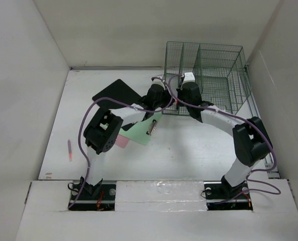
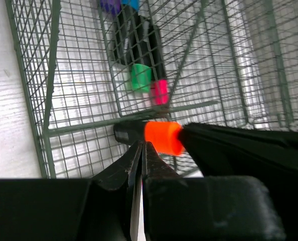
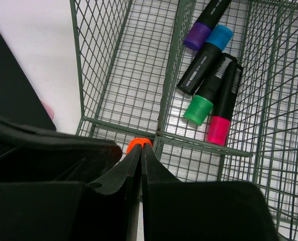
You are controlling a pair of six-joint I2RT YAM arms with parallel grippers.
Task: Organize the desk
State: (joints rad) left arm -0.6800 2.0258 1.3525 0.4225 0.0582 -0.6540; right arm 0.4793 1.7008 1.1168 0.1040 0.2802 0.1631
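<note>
Now my right gripper (image 3: 140, 149) is shut beside an orange-capped marker (image 2: 161, 136) at the green wire rack (image 1: 204, 75); left gripper (image 2: 141, 149) clenched, empty. Next: open my right gripper to grasp the marker.

One wire rack (image 3: 96, 60) holds four markers, upper right of the right wrist view: purple cap (image 3: 197, 35), blue cap (image 3: 220, 36), green cap (image 3: 198, 110), pink cap (image 3: 218, 130); plus one orange-capped marker (image 2: 161, 137). On the desk (image 1: 199, 150): one black sheet (image 1: 116, 93), one green sheet (image 1: 141, 134), one pink note (image 1: 122, 141), one clip (image 1: 151, 128), one pink pen (image 1: 69, 149).
</note>
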